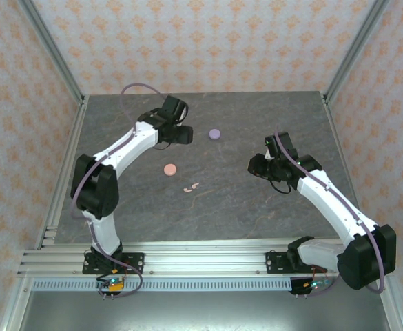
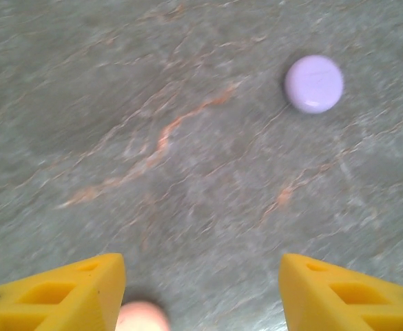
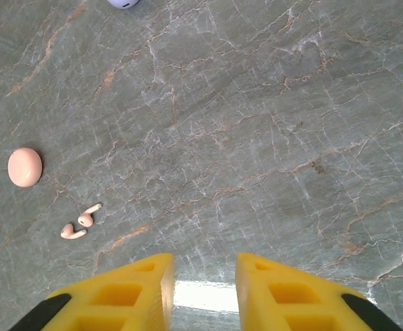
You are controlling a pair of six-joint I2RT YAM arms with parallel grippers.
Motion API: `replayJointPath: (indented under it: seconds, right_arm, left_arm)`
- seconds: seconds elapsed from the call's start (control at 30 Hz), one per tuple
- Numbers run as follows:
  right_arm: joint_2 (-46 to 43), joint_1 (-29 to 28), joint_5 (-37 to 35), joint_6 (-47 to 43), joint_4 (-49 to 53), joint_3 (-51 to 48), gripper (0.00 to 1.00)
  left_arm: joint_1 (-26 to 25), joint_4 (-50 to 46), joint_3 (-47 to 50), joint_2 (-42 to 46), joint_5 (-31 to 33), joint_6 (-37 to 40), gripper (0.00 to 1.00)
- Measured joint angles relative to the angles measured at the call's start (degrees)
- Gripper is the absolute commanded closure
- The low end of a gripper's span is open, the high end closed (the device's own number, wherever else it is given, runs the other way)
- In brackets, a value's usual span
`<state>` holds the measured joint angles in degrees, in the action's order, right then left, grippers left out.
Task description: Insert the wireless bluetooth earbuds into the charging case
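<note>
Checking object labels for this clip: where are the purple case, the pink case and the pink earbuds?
purple case (image 2: 314, 83), left wrist view, centre of its top.
pink case (image 3: 25, 167), right wrist view, centre of its top.
pink earbuds (image 3: 85, 220), right wrist view, head of the upper bud.

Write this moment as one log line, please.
left gripper: open, empty | right gripper: open, empty | pink earbuds: loose, outside pink case

Counts:
- pink earbuds: 2, stemmed
- round cases: 2, made up of 1 pink case and 1 lilac case
- arms: 2, left arm and right arm
- grippers: 2, left gripper and right gripper, with two yellow fingers each
- table: 1
</note>
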<state>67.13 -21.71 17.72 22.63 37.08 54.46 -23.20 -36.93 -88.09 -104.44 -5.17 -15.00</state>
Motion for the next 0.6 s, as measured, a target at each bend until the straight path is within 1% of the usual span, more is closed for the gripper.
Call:
replayJointPath:
  seconds: [0.13, 0.3, 0.47, 0.6]
  right_arm:
    - [-0.02, 0.00, -0.26, -0.44, -0.02, 0.00, 0.68]
    - [0.00, 0.00, -0.39, -0.81, -0.44, -0.17, 0.67]
    - [0.00, 0.00, -0.39, -0.81, -1.14, -1.11, 0.67]
    - [0.09, 0.00, -0.39, -0.81, -1.38, -1.57, 0.67]
  left_arm:
    - [0.00, -0.44, 6.25, 4.46, 3.04, 0.02, 0.39]
    - [0.00, -1.64, 12.22, 7.93, 4.42, 0.15, 0.34]
    - [0.00, -2.36, 15.50, 8.44, 4.35, 1.07, 0.29]
    - [0.00, -2.73, 15.82, 7.56, 3.87, 2.08, 0.27]
